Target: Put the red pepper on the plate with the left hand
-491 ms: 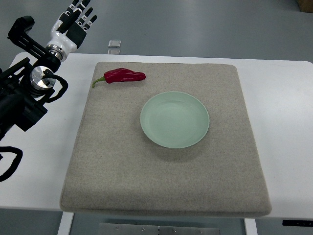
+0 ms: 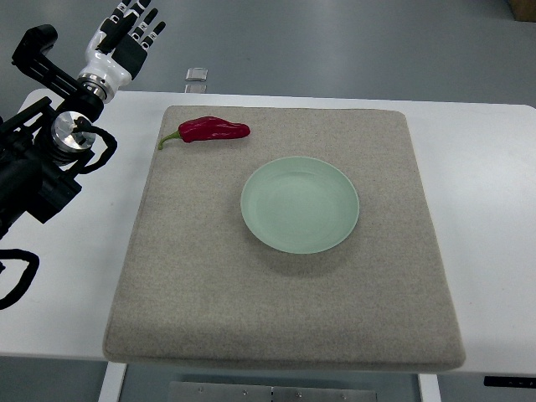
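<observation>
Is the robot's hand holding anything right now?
No, nothing is held. The left hand is up past the table's far edge with its fingers spread, away from the shiny red pepper, which lies on the grey felt mat.

White table (image 2: 486, 167) fills most of the view, top edge straight, corners rounded. Grey felt-like mat (image 2: 285, 310) lies flat on it, covering the middle, white margins left and right. Grey smooth floor (image 2: 335, 42) beyond the far edge, evenly lit, soft shadows. Small clear bracket (image 2: 196, 75) at the table's far edge. Brown box corner (image 2: 524, 7) top right. Metal frame piece (image 2: 268, 392) under the near edge.
</observation>
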`<state>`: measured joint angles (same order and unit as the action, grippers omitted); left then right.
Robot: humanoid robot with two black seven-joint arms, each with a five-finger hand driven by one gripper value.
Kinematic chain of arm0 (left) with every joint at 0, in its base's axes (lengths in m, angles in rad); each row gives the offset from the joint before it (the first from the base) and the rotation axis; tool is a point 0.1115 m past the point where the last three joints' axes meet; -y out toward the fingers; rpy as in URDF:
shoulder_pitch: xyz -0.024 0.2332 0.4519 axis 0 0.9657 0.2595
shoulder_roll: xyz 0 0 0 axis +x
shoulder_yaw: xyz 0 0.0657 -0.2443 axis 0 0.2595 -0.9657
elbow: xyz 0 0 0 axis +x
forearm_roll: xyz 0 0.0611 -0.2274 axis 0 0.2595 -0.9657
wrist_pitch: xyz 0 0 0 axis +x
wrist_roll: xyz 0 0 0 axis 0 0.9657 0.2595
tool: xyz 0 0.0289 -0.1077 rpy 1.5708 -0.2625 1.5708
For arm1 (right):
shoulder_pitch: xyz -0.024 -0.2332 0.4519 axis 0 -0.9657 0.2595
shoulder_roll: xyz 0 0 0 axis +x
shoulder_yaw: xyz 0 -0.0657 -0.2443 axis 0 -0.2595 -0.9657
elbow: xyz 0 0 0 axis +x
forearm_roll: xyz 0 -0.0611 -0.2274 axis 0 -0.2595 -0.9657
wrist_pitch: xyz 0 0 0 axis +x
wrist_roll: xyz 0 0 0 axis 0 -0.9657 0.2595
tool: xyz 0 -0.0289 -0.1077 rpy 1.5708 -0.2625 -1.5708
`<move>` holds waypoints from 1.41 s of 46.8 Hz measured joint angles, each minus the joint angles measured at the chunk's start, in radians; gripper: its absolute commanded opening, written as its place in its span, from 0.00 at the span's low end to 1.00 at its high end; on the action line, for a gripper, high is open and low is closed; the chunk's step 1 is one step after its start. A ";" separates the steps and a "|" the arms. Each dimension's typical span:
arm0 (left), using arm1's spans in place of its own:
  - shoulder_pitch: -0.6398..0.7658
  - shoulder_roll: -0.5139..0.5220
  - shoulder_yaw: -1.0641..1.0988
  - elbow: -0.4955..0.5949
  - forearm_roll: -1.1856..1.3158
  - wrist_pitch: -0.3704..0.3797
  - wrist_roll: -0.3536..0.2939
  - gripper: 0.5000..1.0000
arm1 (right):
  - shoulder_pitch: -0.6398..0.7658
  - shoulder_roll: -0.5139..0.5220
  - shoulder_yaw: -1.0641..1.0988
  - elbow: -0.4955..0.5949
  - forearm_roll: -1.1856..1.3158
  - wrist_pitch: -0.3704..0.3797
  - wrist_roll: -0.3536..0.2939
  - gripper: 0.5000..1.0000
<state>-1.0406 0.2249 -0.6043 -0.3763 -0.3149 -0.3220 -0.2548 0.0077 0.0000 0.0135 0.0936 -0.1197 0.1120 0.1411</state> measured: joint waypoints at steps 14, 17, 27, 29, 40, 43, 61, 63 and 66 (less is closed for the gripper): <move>0.005 0.008 -0.030 -0.001 0.014 0.004 -0.001 0.98 | 0.000 0.000 0.000 0.000 0.000 0.000 0.000 0.86; 0.005 0.013 -0.020 -0.003 0.014 0.003 -0.001 0.98 | 0.000 0.000 0.000 0.000 0.000 0.000 0.000 0.86; 0.004 0.015 0.030 -0.005 0.038 -0.002 0.000 0.98 | 0.000 0.000 0.000 0.000 0.000 0.000 0.000 0.86; 0.000 0.015 0.046 -0.006 0.052 -0.002 0.000 0.98 | 0.000 0.000 -0.001 0.000 0.000 0.000 0.000 0.86; -0.005 0.019 0.069 -0.062 0.266 -0.001 0.005 0.98 | 0.000 0.000 0.000 0.000 -0.001 0.000 0.000 0.86; -0.005 0.026 0.069 -0.084 0.336 0.002 0.005 0.98 | 0.000 0.000 0.000 0.000 -0.001 0.000 0.000 0.86; -0.027 0.029 0.072 -0.102 0.730 -0.004 0.010 0.98 | 0.000 0.000 0.000 0.000 0.000 0.000 0.000 0.86; -0.029 0.028 0.072 -0.102 0.773 -0.004 0.010 0.98 | 0.000 0.000 0.000 0.000 0.000 0.000 0.000 0.86; -0.030 0.028 0.077 -0.101 0.844 -0.004 0.011 0.98 | 0.000 0.000 0.000 0.000 0.000 0.000 0.000 0.86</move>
<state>-1.0707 0.2532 -0.5277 -0.4776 0.5294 -0.3259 -0.2438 0.0077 0.0000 0.0137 0.0935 -0.1197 0.1120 0.1411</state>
